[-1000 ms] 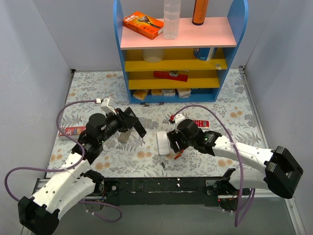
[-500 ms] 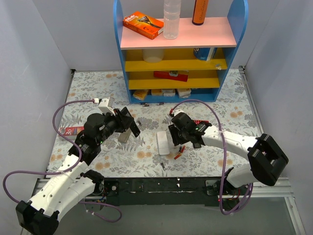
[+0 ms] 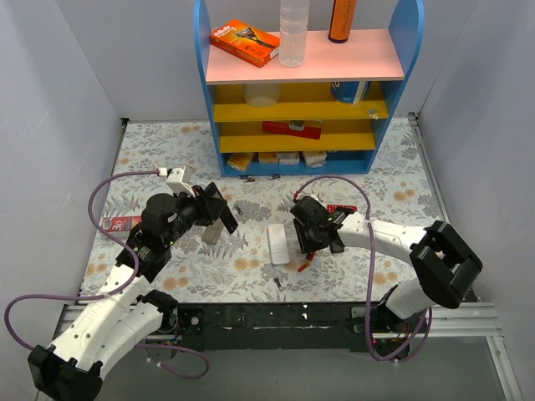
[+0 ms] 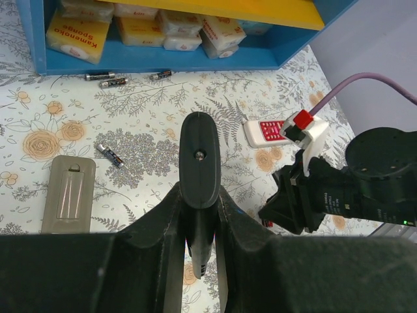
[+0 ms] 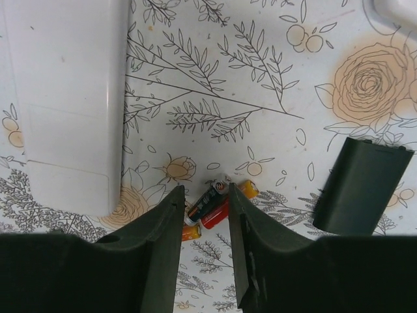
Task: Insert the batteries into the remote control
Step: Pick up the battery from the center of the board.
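Fingers (image 5: 156, 248) of right gripper (image 5: 203, 192) narrow, astride batteries (image 5: 212, 203), grip unclear; left gripper (image 4: 199, 195) clamped on dark oblong (image 4: 199, 143). Floral tablecloth (image 3: 167, 142), pale grey walls (image 3: 50, 100), blue shelf unit (image 3: 405, 33) at back.

Robot test cell dressed as a home corner
2 robot arms (image 3: 109, 309) on a black rail (image 3: 276, 316), grey partition walls (image 3: 58, 100), a floral-covered table (image 3: 159, 150) and a bright shelf unit (image 3: 334, 58) of household goods.
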Robot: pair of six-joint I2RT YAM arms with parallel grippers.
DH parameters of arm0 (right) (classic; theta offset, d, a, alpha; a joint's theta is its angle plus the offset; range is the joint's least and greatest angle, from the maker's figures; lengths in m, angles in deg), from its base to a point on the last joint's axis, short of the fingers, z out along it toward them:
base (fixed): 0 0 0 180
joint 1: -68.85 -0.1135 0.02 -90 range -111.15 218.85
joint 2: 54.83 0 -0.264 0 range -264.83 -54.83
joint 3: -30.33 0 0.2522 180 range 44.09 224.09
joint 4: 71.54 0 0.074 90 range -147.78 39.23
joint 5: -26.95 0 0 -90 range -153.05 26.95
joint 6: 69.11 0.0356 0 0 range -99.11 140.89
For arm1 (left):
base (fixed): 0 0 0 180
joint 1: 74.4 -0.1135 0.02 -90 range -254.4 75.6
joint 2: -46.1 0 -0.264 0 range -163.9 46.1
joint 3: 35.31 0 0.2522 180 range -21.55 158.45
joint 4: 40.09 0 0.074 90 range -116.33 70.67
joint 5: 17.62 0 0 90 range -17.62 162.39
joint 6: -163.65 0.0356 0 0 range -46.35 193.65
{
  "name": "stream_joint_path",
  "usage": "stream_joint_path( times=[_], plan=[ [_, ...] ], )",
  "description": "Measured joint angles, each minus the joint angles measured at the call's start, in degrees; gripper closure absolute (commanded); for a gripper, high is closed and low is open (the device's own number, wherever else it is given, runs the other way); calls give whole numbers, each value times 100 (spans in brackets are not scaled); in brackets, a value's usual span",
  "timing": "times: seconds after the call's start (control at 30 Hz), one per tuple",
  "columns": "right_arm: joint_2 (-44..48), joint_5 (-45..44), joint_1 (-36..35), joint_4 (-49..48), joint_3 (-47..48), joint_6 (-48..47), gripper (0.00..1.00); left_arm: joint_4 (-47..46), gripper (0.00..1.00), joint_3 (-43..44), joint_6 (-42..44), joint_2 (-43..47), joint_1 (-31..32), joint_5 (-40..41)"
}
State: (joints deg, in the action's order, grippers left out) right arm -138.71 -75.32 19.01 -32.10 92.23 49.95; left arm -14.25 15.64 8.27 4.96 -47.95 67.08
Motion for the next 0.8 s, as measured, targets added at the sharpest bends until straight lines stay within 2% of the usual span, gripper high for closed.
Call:
stream_joint_path(
  times=[0.5, 0.8],
  plan=[
    [-293, 11, 0, 7, 15, 114, 70, 15, 100, -9, 0, 87, -9, -7],
    [-437, 63, 0, -35, 20, 96, 79, 11, 100, -11, -9, 87, -9, -31]
  ],
)
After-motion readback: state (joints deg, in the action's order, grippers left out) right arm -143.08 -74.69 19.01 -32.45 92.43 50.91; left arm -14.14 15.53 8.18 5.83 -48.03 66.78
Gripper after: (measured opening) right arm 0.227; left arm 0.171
